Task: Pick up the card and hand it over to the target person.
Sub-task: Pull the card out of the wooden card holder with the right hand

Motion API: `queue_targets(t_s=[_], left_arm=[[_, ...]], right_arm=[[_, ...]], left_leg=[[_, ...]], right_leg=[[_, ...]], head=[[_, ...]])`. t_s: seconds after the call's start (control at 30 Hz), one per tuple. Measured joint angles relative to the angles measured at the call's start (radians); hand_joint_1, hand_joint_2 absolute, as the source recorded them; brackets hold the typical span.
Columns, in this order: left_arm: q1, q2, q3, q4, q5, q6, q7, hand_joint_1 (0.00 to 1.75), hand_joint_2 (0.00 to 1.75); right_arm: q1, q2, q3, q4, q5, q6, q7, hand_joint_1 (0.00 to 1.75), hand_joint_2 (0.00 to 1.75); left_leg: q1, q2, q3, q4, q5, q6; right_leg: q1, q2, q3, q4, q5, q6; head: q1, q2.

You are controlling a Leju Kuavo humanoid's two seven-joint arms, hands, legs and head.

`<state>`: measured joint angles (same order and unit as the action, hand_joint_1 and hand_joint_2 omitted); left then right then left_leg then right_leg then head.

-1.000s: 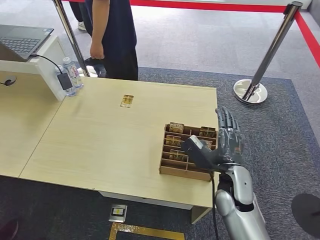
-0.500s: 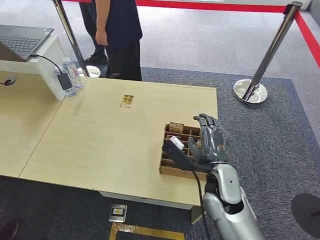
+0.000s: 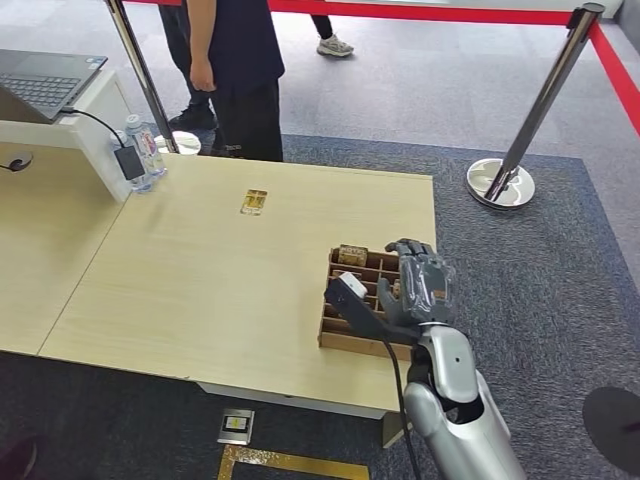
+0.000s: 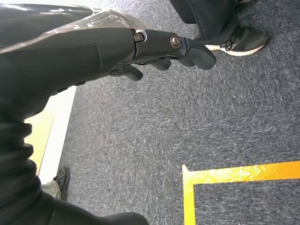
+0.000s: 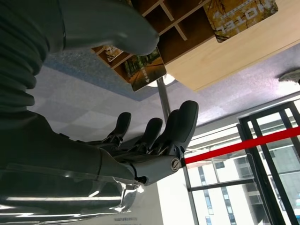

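Reach step: the right hand (image 3: pixel 420 285), fingers apart and holding nothing, is being hovered over the wooden card organizer (image 3: pixel 336 336); next, a hotel card (image 5: pixel 144 69) needs pinching out.

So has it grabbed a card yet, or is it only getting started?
Only starting. Done: the right hand is poised over the wooden card box on the table. In hand: nothing; its fingers are apart and the cards sit in their slots. Left: gripping a card, lifting it, and passing it to the person standing beyond the table.
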<state>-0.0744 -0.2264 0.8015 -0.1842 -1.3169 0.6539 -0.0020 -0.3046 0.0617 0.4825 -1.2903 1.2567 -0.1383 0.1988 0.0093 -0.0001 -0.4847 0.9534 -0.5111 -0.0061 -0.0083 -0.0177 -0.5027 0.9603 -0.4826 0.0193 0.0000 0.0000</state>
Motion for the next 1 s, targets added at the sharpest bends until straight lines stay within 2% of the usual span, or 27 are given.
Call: queue_targets(t_s=[1.0], left_arm=[[-0.001, -0.001, -0.002, 0.001, 0.0, -0.003, 0.01, 0.0, 1.75]], right_arm=[[-0.047, 0.031, -0.033, 0.145, 0.044, 0.003, 0.053, 0.77, 1.75]], left_leg=[[0.0, 0.0, -0.001, 0.0, 0.0, 0.0]], right_leg=[[0.0, 0.0, -0.001, 0.0, 0.0, 0.0]], head=[[0.0, 0.0]])
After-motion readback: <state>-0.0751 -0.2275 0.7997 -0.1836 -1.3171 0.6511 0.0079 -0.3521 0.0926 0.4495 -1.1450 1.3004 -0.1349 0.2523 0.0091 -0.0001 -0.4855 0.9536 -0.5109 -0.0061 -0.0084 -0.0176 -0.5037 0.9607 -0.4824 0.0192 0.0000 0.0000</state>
